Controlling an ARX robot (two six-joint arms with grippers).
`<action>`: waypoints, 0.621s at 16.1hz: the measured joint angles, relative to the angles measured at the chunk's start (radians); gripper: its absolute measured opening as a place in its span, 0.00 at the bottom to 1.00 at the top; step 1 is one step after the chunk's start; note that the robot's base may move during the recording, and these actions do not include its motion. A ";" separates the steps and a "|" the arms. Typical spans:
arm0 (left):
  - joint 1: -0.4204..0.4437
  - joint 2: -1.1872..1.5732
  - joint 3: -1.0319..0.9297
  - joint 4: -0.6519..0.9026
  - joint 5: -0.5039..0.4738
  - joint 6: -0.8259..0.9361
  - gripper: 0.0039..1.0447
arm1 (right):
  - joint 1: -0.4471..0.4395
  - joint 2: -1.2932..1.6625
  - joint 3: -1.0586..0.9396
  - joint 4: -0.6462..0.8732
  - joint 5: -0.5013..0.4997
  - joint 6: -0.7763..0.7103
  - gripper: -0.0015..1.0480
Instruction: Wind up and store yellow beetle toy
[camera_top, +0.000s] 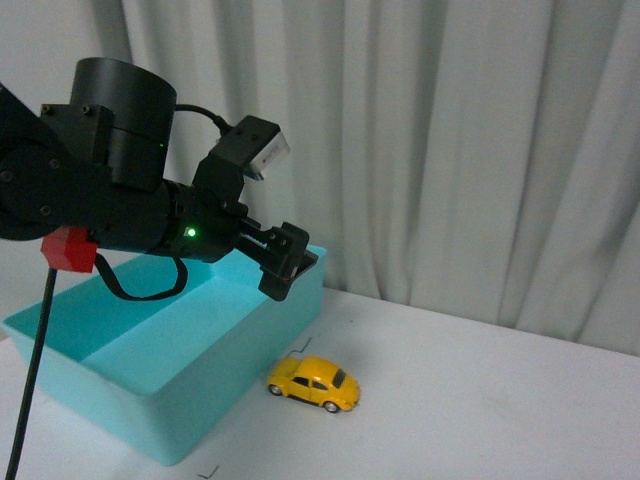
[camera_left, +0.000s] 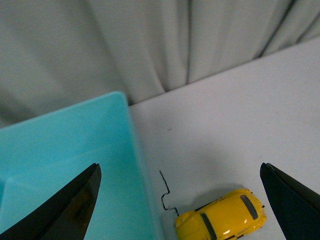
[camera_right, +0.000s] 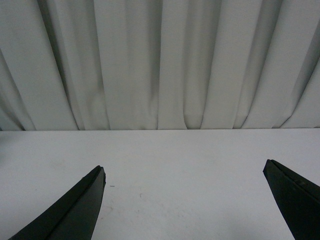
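The yellow beetle toy (camera_top: 314, 383) stands on its wheels on the white table, just right of the turquoise bin's (camera_top: 190, 400) right wall. My left gripper (camera_top: 290, 262) hangs open above the bin's right rim, higher than the car and apart from it. The left wrist view shows the yellow beetle toy (camera_left: 221, 222) low between the two black fingers (camera_left: 75, 210), nearer the right one, with the bin's wall (camera_left: 140, 165) beside it. Open and empty, my right gripper (camera_right: 182, 210) points over bare white table toward the curtain; the front view does not show it.
The turquoise bin takes up the left side of the table, and nothing shows in the visible part of its floor. A grey pleated curtain (camera_top: 450, 140) closes the back. Thin black marks (camera_left: 165, 192) are drawn on the table by the bin. White tabletop (camera_top: 500, 400) stretches to the right.
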 joint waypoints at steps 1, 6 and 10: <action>-0.013 0.057 0.072 -0.060 0.036 0.102 0.94 | 0.000 0.000 0.000 0.000 0.000 0.000 0.94; -0.084 0.214 0.397 -0.606 0.038 0.728 0.94 | 0.000 0.000 0.000 0.000 0.000 0.000 0.94; -0.127 0.354 0.562 -0.876 -0.110 1.001 0.94 | 0.000 0.000 0.000 0.000 0.000 0.000 0.94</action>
